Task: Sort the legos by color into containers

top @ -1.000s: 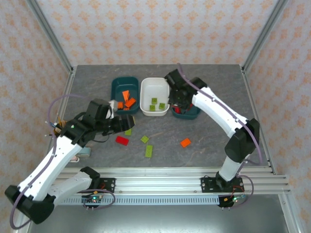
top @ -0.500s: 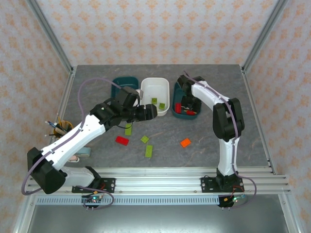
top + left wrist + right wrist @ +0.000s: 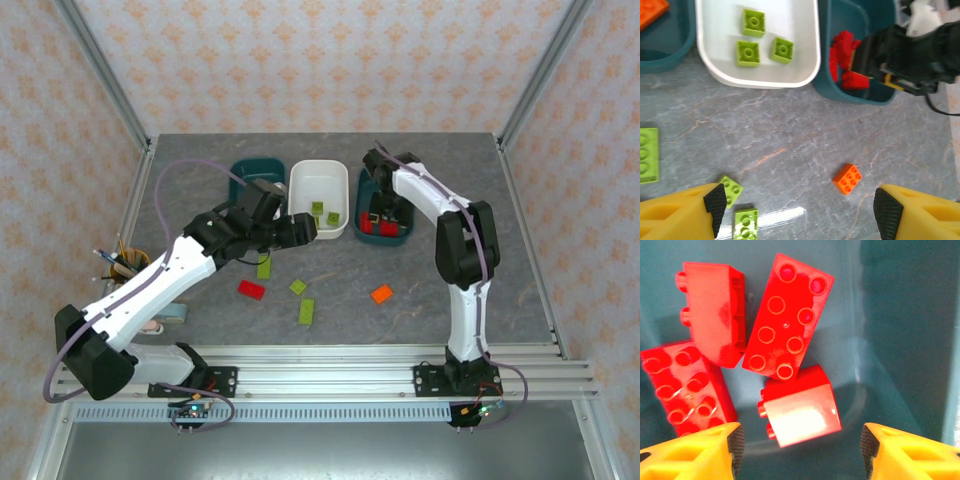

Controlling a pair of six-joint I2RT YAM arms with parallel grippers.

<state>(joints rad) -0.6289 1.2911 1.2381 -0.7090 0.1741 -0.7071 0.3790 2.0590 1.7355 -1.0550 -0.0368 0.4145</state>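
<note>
Three containers stand in a row at the back: a left teal tub (image 3: pixel 243 181) with orange legos, a white tub (image 3: pixel 300 200) with three green legos (image 3: pixel 748 53), and a right teal tub (image 3: pixel 399 237) with several red legos (image 3: pixel 787 315). My right gripper (image 3: pixel 800 450) hangs open low inside the right teal tub; a red brick (image 3: pixel 800 407) lies loose on the floor just past its tips, touching neither finger. My left gripper (image 3: pixel 800 210) is open above the table in front of the white tub, with nothing in it. An orange brick (image 3: pixel 848 178) lies off to its right.
Loose on the table lie a red brick (image 3: pixel 251 289), three green bricks (image 3: pixel 264 268) (image 3: pixel 298 287) (image 3: pixel 306 311) and the orange one (image 3: pixel 381 294). A yellow pen cup (image 3: pixel 125 265) stands at the left edge. My right arm's black wrist (image 3: pixel 910 50) leans over the right teal tub.
My right gripper has opened inside the right teal tub and a red brick now lies free there. The left arm has swung from the left side to the front of the white tub.
</note>
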